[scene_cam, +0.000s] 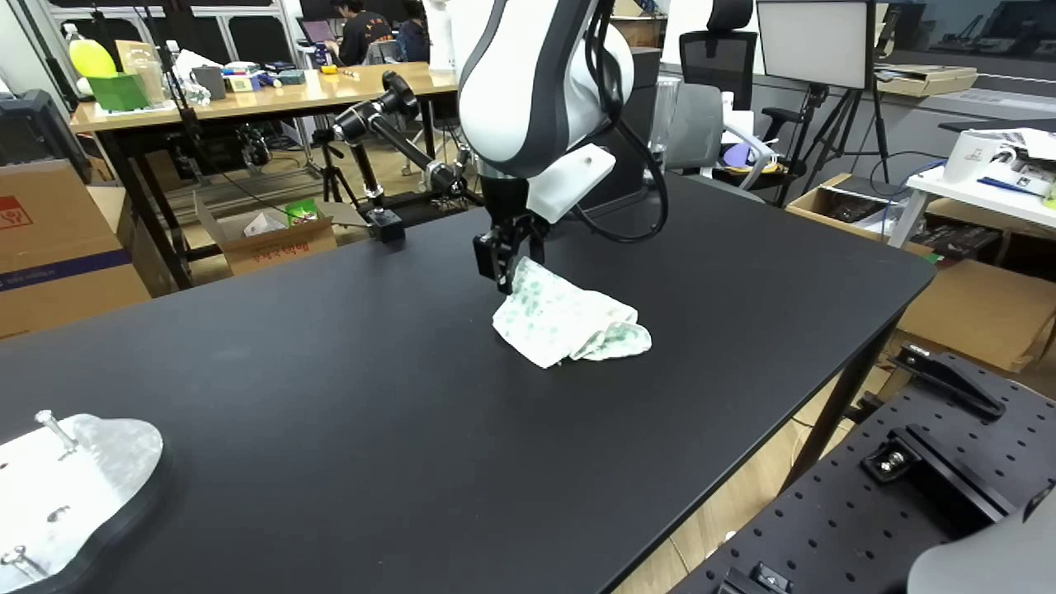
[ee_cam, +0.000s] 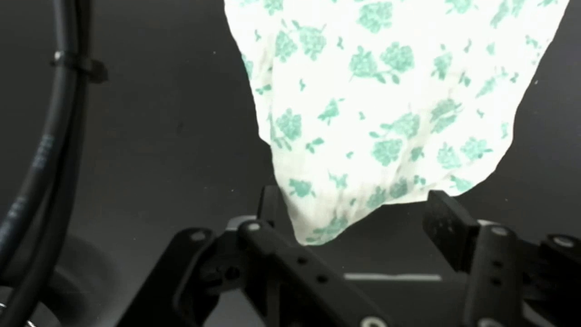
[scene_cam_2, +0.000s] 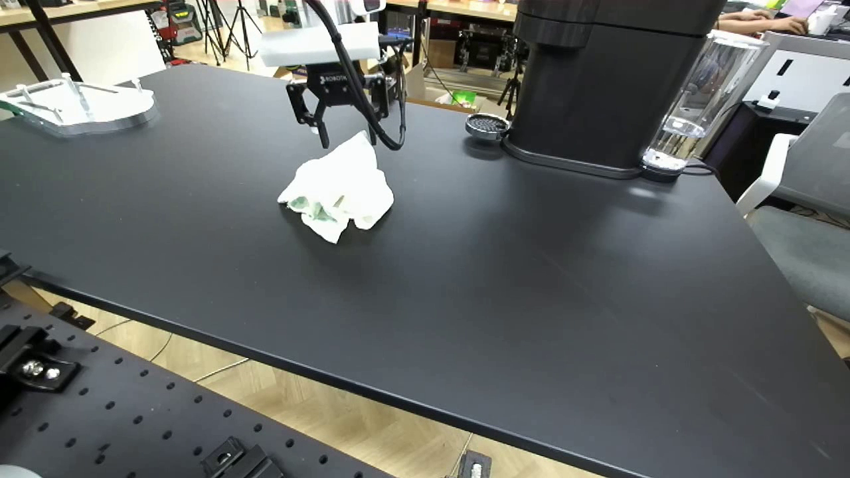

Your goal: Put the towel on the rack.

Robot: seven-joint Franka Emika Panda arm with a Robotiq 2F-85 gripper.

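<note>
The towel (scene_cam: 565,318) is white with green flowers. It lies crumpled on the black table in both exterior views, with one corner raised toward the gripper; it also shows in an exterior view (scene_cam_2: 340,182). In the wrist view the towel (ee_cam: 386,100) fills the upper right, and its pointed corner reaches between the fingers, nearer the left finger. My gripper (ee_cam: 354,200) is open around that corner, with a wide gap to the right finger. The gripper also shows just above the towel in both exterior views (scene_cam: 520,268) (scene_cam_2: 348,142). I cannot make out a rack for certain.
A pale plate with several upright pegs (scene_cam: 99,470) stands on the table, also in an exterior view (scene_cam_2: 86,109). A tall black machine (scene_cam_2: 597,99) with a clear water tank (scene_cam_2: 694,99) stands at the table's far edge. Cables (ee_cam: 45,150) hang beside the gripper.
</note>
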